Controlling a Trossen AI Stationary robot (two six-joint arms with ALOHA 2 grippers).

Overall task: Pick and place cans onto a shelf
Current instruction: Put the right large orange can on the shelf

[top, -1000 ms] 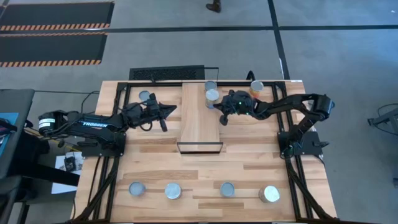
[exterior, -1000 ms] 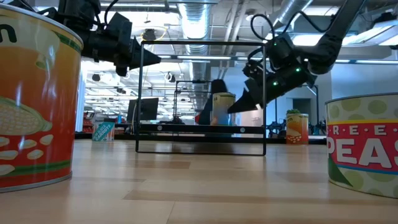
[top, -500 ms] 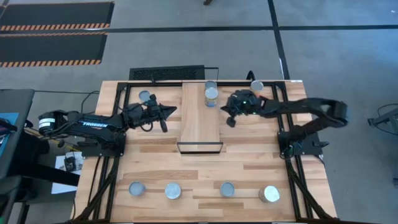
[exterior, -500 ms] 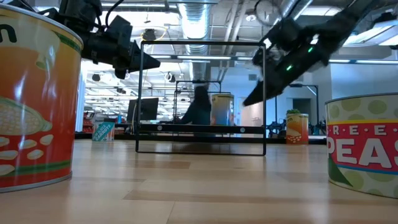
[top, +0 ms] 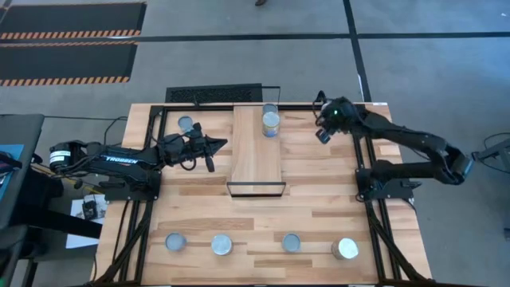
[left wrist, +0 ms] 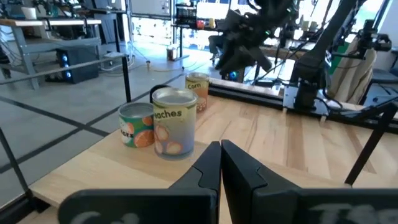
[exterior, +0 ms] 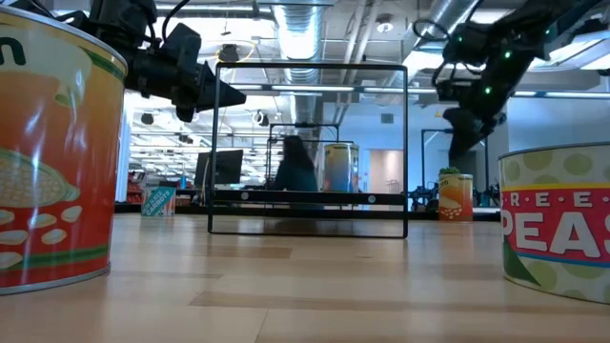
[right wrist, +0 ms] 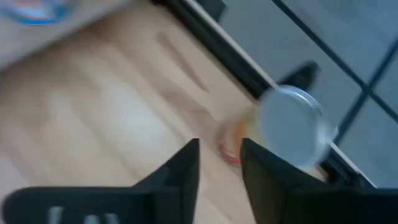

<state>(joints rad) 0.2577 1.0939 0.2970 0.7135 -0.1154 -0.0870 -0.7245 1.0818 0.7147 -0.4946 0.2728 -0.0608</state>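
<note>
The right gripper (top: pixel 322 132) hangs near the upper right of the overhead frame, above the table's back edge. Its two fingers (right wrist: pixel 186 165) stand parted with a clear gap and nothing between them. Just past them, in its own camera, an orange-labelled can (right wrist: pixel 287 127) stands by the black frame, silver top up.

The left gripper (top: pixel 217 143) hovers left of centre, pressed shut and empty, pointing toward the shelf (top: pixel 256 155). The shelf runs down the middle of the overhead frame. One can (top: pixel 271 123) stands on its far end, and a second can (top: pixel 270 109) sits right behind that.

Another can (top: pixel 186 123) stands at upper left, beside the left arm. Four cans (top: pixel 221 244) line the table's near edge along the bottom of the frame.
</note>
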